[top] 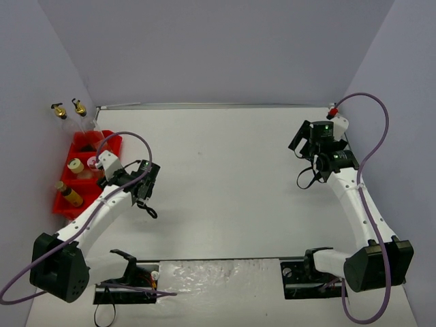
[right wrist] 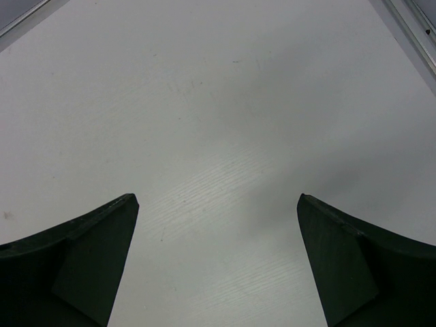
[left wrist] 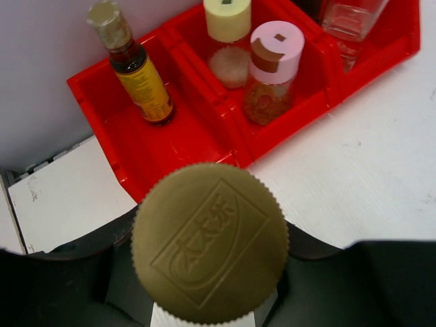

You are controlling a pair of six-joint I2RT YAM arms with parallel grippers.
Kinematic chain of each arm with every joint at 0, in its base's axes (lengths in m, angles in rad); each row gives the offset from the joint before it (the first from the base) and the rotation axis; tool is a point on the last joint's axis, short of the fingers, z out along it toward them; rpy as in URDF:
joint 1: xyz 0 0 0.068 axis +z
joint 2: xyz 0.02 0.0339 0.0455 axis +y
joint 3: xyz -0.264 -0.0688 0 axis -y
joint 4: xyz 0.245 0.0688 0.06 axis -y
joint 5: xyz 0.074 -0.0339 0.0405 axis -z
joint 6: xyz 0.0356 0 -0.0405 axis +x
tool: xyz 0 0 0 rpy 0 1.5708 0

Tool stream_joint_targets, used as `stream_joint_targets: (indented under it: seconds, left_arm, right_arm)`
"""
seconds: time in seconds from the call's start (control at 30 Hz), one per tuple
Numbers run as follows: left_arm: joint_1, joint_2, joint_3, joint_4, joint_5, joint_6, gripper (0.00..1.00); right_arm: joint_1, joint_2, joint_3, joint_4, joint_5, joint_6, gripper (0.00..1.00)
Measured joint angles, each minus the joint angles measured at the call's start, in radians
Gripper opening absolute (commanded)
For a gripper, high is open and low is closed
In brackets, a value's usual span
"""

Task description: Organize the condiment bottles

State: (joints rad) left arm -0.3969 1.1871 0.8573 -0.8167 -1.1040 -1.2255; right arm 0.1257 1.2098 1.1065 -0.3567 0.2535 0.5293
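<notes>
Jaws of the left gripper (top: 145, 181) are clenching a bottle with a ribbed brown round cap (left wrist: 210, 243), and it is hanging over the white table (left wrist: 381, 170), just beside the row of red plastic bins (left wrist: 170, 146). A slim yellow brown-capped bottle (left wrist: 139, 71) is standing alone in the nearest bin. A squat beige yellow-capped bottle (left wrist: 227, 41) and a squat beige pink-capped bottle (left wrist: 272, 75) are sharing the middle one. The right gripper (right wrist: 216, 199) is hovering released, with its jaws wide apart over the table.

We note red bins (top: 63, 208) at left tabletop (top: 225, 184) edge. Far bin: two clear gold-spout bottles (top: 80, 107). Middle: beige yellow-capped bottle (top: 75, 165). Near: slim brown-capped bottle (top: 70, 195). Left end effector (top: 143, 184) just beside bins; right end effector (top: 300, 140) well apart.
</notes>
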Motion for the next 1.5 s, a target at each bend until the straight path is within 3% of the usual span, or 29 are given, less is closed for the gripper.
stream_joint_targets:
  seconds: [0.23,0.7,1.23,1.5]
  left_arm:
    - [0.173,-0.074,-0.116,0.047,0.060,-0.030,0.00]
    - [0.513,-0.079,-0.135,0.333,0.252,0.216,0.00]
    - [0.688,0.032,-0.118,0.508,0.403,0.348,0.00]
    - [0.707,0.118,-0.119,0.585,0.465,0.356,0.00]
  right_arm:
    - [0.007,0.000,-0.005,0.002,0.000,-0.005,1.00]
    - [0.008,0.001,-0.011,0.004,-0.001,-0.006,1.00]
    - [0.009,0.000,-0.020,0.009,-0.001,-0.006,1.00]
    - [0.013,0.000,-0.020,0.010,-0.001,-0.006,1.00]
